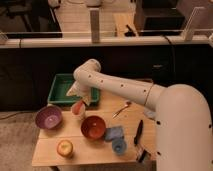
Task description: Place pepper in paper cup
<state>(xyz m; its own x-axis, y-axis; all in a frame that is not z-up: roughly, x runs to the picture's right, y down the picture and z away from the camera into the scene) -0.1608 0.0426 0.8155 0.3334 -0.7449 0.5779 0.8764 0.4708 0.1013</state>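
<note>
Hovering over the paper cup, the end effector grips the pepper; we judge that off-centre release could tip the cup.

The robot's arm is smooth and off-white, built of thick rounded tubes. Its near, right end swells into a broad pale shell that fills the lower right corner. Small dark round dots, like screw holes, run in a line along the tube and sit spread on the broad shell at its right end. Below the rounded joint at the arm's far left end hangs the tool, pale and narrower, tapering downward over the bench.
</note>
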